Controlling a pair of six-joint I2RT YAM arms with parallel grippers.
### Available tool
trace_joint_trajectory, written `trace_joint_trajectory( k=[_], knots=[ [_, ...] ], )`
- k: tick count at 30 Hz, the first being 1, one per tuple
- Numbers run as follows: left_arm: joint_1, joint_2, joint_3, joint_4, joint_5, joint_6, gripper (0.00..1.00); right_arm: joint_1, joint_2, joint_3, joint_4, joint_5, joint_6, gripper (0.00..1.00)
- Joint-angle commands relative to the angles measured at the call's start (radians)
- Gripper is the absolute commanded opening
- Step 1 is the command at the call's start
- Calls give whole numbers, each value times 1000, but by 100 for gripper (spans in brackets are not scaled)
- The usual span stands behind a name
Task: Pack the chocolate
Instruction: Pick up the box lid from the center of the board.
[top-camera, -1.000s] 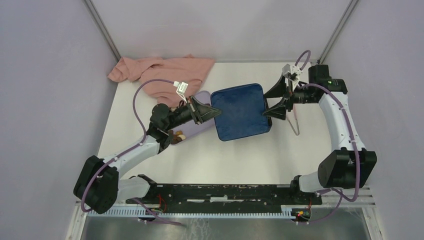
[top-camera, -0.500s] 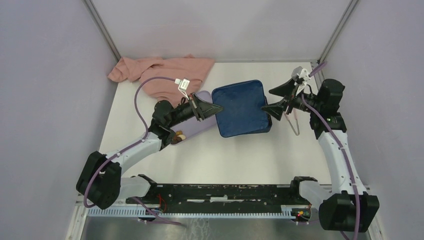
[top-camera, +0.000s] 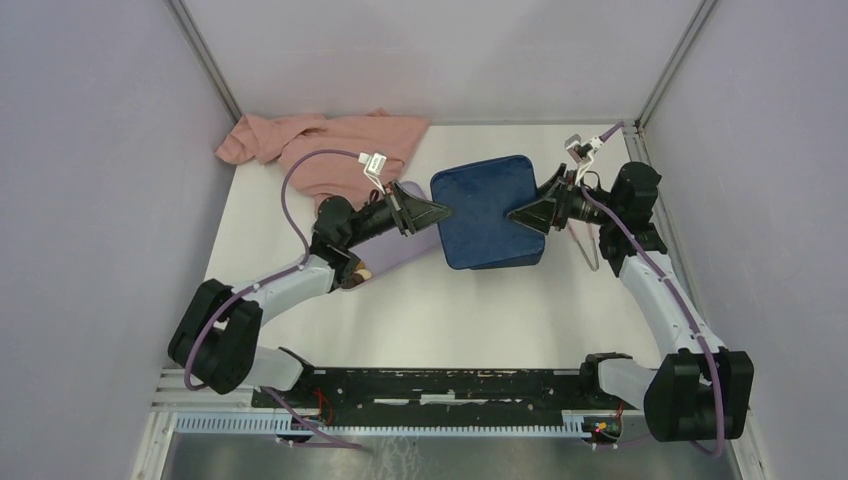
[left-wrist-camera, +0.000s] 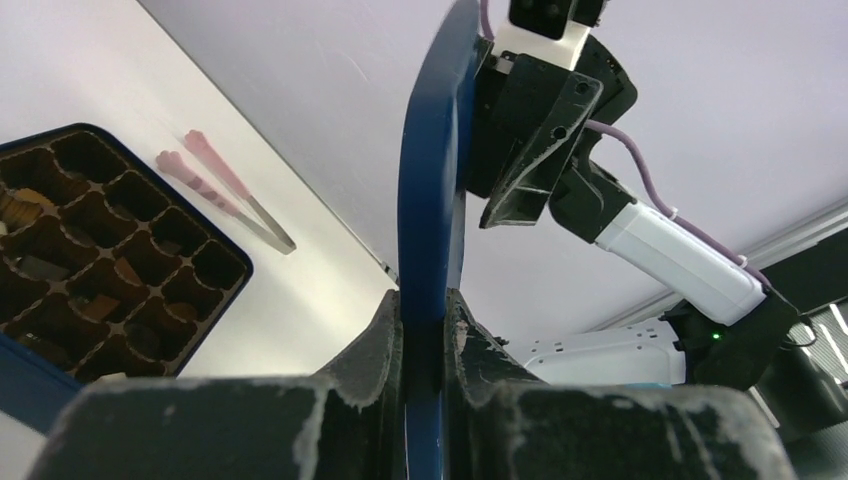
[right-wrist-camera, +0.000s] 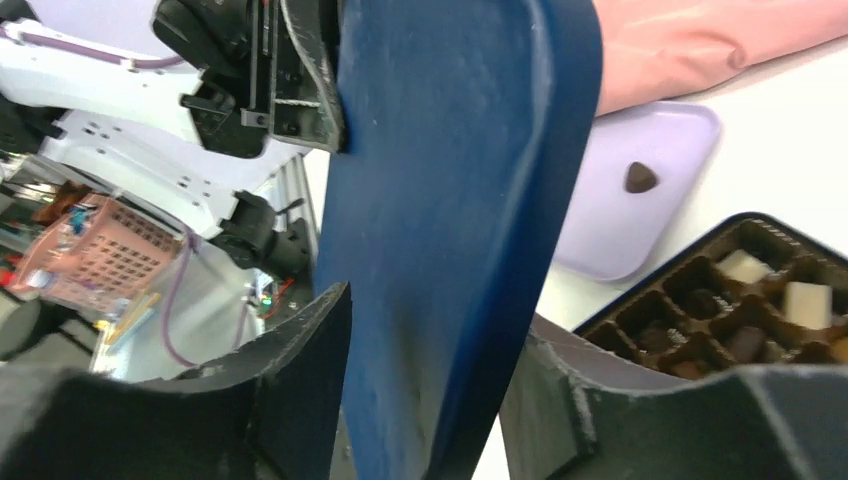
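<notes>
A dark blue lid (top-camera: 490, 210) hangs tilted above the table between both arms. My left gripper (top-camera: 445, 212) (left-wrist-camera: 425, 300) is shut on its left edge. My right gripper (top-camera: 515, 215) (right-wrist-camera: 440, 310) has its jaws half open and closing around the right edge. The open box (left-wrist-camera: 100, 260) (right-wrist-camera: 740, 300) with its brown grid insert lies below and holds chocolate pieces, cream (right-wrist-camera: 742, 266) and dark. One dark chocolate (right-wrist-camera: 641, 177) sits on the lilac tray (right-wrist-camera: 640, 220) (top-camera: 400, 250). More chocolate (top-camera: 355, 272) lies at the tray's near end.
Pink-tipped tongs (top-camera: 590, 245) (left-wrist-camera: 220, 185) lie on the table right of the box. A pink cloth (top-camera: 320, 145) is bunched at the back left, touching the tray's far side. Grey walls close in on the sides and the back.
My right gripper has come in onto the lid's right edge, and its jaws have narrowed from wide open. The lid has shifted slightly right. The left gripper's hold is unchanged.
</notes>
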Motion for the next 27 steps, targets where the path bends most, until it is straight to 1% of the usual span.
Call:
trace_joint_trajectory(
  k=[1,2,4,6,7,9,11,13,14,16,18,20,24,27],
  knots=[
    [-1,43,64,143,22,-80,2,16,20,-13,91,-43,106,52],
    [-1,51,69,149,24,-83,2,16,22,-14,97,-50,110,47],
    [-1,68,77,156,25,-85,2,16,23,-14,103,-58,119,31],
    [0,75,82,141,19,-79,3,11,22,-15,115,-59,134,6],
    [0,77,84,126,11,-69,5,6,20,-17,121,-59,145,1],
    [2,73,81,77,-14,-43,23,-11,15,-29,169,-65,198,0],
    [5,55,73,7,-52,-3,46,-53,6,-55,229,-59,263,0],
    [10,24,60,-92,-112,43,66,-79,2,-78,240,-44,289,0],
    [11,4,55,-159,-150,74,73,-89,3,-87,232,-32,290,0],
    [10,-40,59,-328,-233,152,83,-111,16,-98,210,-12,289,0],
    [9,-74,61,-466,-299,215,87,-128,49,-95,182,-7,281,0],
    [10,-95,56,-553,-329,254,87,-135,105,-80,156,-16,274,0],
    [9,-93,33,-619,-338,270,87,-133,242,-32,146,-47,299,0],
    [7,-73,18,-622,-336,267,86,-121,319,-8,163,-42,327,0]
  ],
)
